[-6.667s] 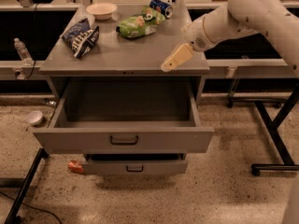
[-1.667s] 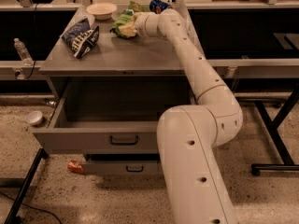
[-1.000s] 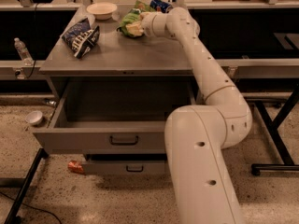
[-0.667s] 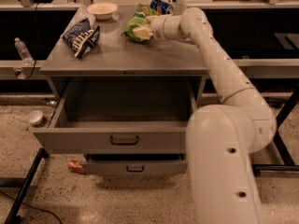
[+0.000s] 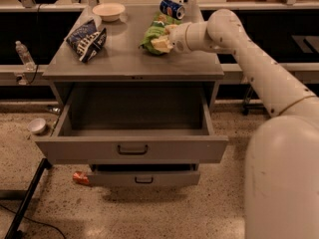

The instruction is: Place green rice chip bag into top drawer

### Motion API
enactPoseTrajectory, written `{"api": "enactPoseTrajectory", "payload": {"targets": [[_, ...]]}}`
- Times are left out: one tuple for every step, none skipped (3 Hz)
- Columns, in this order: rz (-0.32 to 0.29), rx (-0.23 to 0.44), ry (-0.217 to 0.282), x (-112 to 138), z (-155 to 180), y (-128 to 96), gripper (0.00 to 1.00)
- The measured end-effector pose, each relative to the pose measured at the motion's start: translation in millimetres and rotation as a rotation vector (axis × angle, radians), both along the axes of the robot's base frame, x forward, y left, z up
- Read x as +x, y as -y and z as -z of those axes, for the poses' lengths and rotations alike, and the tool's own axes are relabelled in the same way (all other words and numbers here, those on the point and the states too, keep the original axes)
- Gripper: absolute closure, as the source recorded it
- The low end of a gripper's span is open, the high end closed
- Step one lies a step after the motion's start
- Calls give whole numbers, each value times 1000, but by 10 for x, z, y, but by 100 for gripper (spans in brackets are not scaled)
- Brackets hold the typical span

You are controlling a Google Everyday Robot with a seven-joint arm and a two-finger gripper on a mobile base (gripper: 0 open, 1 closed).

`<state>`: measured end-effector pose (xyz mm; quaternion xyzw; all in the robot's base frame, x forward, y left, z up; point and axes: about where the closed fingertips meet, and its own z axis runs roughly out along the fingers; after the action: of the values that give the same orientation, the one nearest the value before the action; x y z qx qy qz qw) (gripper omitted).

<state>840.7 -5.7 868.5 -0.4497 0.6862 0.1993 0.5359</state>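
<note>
The green rice chip bag (image 5: 151,34) is crinkled light green and hangs just above the right half of the cabinet top. My gripper (image 5: 162,43) reaches in from the right and is shut on the bag's right side, its pale fingers (image 5: 160,44) pressed against the foil. The top drawer (image 5: 132,144) is pulled fully open below, wide and grey with a dark bar handle, and nothing shows inside it. The bag is behind and above the drawer opening, over the tabletop.
A dark blue-and-white chip bag (image 5: 85,38) lies on the cabinet's left. A white bowl (image 5: 108,10) and a blue can (image 5: 172,8) sit at the back. The lower drawer (image 5: 144,178) is slightly open. A water bottle (image 5: 24,55), white cup (image 5: 37,126) and orange wrapper (image 5: 80,177) are at the left.
My gripper closed on the green bag at the back of the cabinet top and has carried it forward and to the right, slightly off the surface.
</note>
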Motion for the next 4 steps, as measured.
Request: {"api": "enactPoseTrajectory", "payload": {"targets": [[-86,-41,-9,-513,69,-25,100],[-96,-45,-22,-550,155,-68,100],[-96,-45,-21,-548,150,-70,100],[-143,-9,-48,-1018,-58,-216,100]]}}
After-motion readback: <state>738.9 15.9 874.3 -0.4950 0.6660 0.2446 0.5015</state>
